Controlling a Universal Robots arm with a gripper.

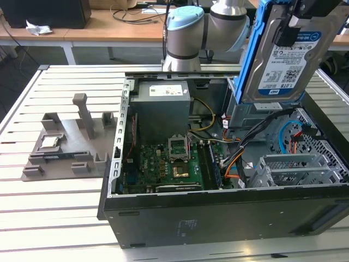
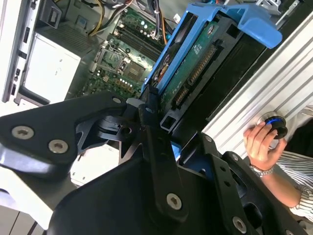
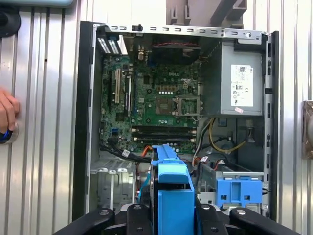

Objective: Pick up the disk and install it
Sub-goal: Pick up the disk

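The disk [image 1: 283, 60] hangs in the air, clamped between the gripper's [image 1: 299, 22] black fingers [image 1: 284, 34], which press on its two flat faces near its upper end. It stands on end, its long axis close to vertical with the top tipped slightly toward the exterior view's right. The labelled face is turned to that camera, and the blue frame runs down the edge on the exterior view's left. In the second wrist view its green circuit-board face [image 2: 195, 63] stretches away from the fingers. In the first wrist view the frame's edge [image 3: 172, 196] juts out between them. The arm [image 1: 185, 27] reaches over from behind the case [image 1: 218, 218], wrist turned so the fingers point down. Straight beneath the fingers is the drive-bay corner of the open case, where a blue bracket [image 3: 237, 191] sits. The motherboard [image 1: 169, 164] and power supply [image 1: 163, 103] lie farther off to the side. Well apart from the fingers, a grey fixture [image 1: 65, 147] rests on the slatted table [image 1: 54, 218]. A person's hand [image 2: 261, 142] rests on a round button on the table beside the case.
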